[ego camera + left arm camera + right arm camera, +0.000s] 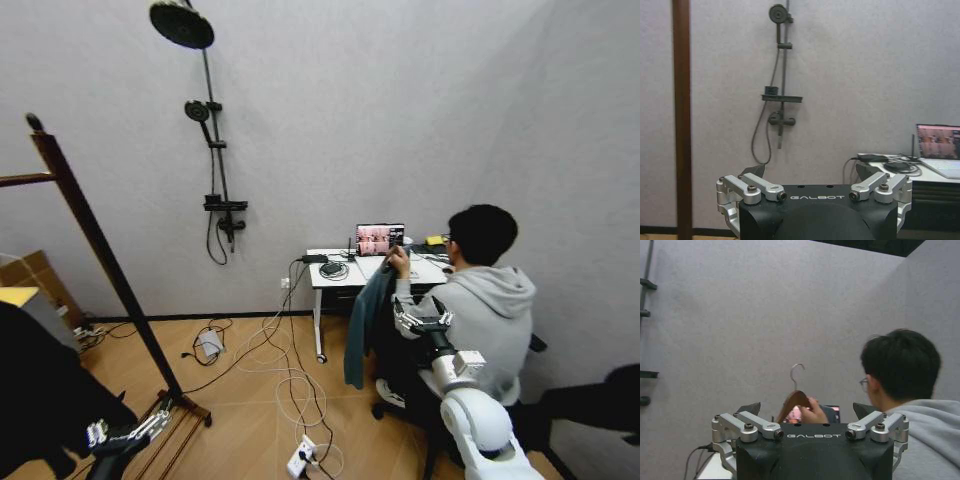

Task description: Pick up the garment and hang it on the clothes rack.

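From the head camera, the clothes rack [95,240] stands at the left: a slanting dark-brown wooden post with a small ball on top, a rail stub going off the left edge, and a slatted base on the pale wood floor. A dark teal garment [366,325] hangs limp from a hanger held up by a seated person's hand [398,262], just off the front edge of a small white desk [330,276]. It looks blue-green here, not black, so whether it is the task's garment cannot be told. The desk carries an open laptop [380,239] and coiled cables. A black shower set [212,130] with a round head is fixed to the grey textured wall. Black fabric [40,400] fills the lower left corner. The left gripper [128,436] sits low beside the rack's base, its metal fingers spread. The right gripper [424,322] is raised just behind the person's grey hooded back, fingers apart, close to the hanging cloth but not touching it.

The left wrist camera shows the left gripper [815,192] wide open and empty, silver linkages on a black body, facing the rack's post [682,115], the shower set and the desk's edge.

The right wrist camera shows the right gripper [810,432] open and empty. Between its fingers, farther off, the person's hand [814,415] holds a brown wooden hanger [794,401] with a curved metal hook.
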You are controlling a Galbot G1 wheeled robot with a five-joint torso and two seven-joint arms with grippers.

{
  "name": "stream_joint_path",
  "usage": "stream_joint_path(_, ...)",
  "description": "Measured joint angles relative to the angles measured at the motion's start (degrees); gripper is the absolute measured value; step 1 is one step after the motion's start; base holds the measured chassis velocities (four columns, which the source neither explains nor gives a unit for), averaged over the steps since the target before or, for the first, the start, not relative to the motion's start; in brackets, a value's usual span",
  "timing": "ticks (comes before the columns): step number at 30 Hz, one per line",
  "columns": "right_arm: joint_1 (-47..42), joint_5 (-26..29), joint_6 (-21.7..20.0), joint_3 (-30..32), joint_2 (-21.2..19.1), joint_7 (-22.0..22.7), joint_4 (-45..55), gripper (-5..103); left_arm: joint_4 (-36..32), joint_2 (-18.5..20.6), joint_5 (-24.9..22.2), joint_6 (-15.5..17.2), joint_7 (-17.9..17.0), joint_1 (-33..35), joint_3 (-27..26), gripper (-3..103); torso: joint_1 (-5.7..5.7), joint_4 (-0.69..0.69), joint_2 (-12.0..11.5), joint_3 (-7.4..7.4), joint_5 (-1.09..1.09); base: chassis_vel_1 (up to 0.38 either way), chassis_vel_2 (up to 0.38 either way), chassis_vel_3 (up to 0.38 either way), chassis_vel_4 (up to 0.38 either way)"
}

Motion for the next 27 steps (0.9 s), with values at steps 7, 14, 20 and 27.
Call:
stream_joint_path(7, -0.32, 0.39, 0.39, 0.48, -0.23, 0.0, 0.0, 100, 0.0, 0.0, 0.0, 0.0, 0.01, 0.0, 0.0, 100, 0.01, 0.02, -0.01, 0.0, 0.01, -0.02, -0.127, -0.124, 0.002)
stream_joint_path(14, -0.69, 0.26, 0.61, 0.22, -0.03, 0.0, 0.05, 100, 0.0, 0.0, 0.0, 0.0, 0.0, 0.0, 0.0, 100, 0.0, 0.03, 0.0, 0.0, 0.01, 0.096, -0.095, -0.105, 0.088)
stream_joint_path(20, -0.75, 0.18, 0.62, 0.14, 0.02, 0.0, 0.39, 100, 0.0, 0.0, 0.0, 0.0, -0.01, 0.0, 0.0, 100, -0.02, 0.0, 0.0, 0.0, 0.01, 0.11, -0.103, -0.111, 0.118)
stream_joint_path(27, -1.15, -0.13, 0.96, -0.26, 0.3, -0.04, 0.25, 100, 0.0, 0.0, 0.0, 0.0, -0.01, 0.0, 0.0, 100, 0.0, 0.01, 0.0, 0.0, 0.01, 0.09, -0.083, -0.083, 0.079)
